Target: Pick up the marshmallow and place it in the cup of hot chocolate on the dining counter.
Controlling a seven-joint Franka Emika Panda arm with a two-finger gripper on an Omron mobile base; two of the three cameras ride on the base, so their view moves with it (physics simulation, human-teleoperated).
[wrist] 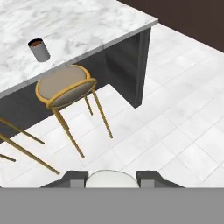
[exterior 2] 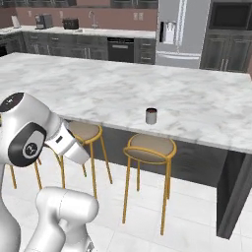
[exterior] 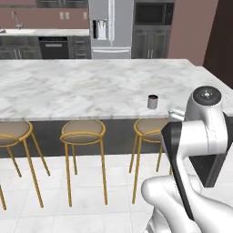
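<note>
- The robot's two-finger hand (wrist: 112,178) shows at the bottom of the hand view, its two dark finger tips (wrist: 74,178) drawn in on a small white rounded piece, most likely the tiny white marshmallow (wrist: 111,178); I judge the hand is clamped on it.
- The hand hangs over the pale tiled floor (wrist: 175,127), well apart from the bench, and looks down on a gold-legged stool with a beige round seat (wrist: 65,87).
- The small plain grey cylindrical cup of hot chocolate (wrist: 39,50), dark brown at the top, stands upright near the front edge of the long white grey-veined marble dining bench (wrist: 83,22), above that stool; it shows too in the left base view (exterior: 153,101) and the right base view (exterior 2: 151,116).
- Judgement: the pick-up looks done and the carry is under way.
- Left to do: bring the hand up over the bench, centre it above the cup's mouth, then let go so the marshmallow drops in.
</note>
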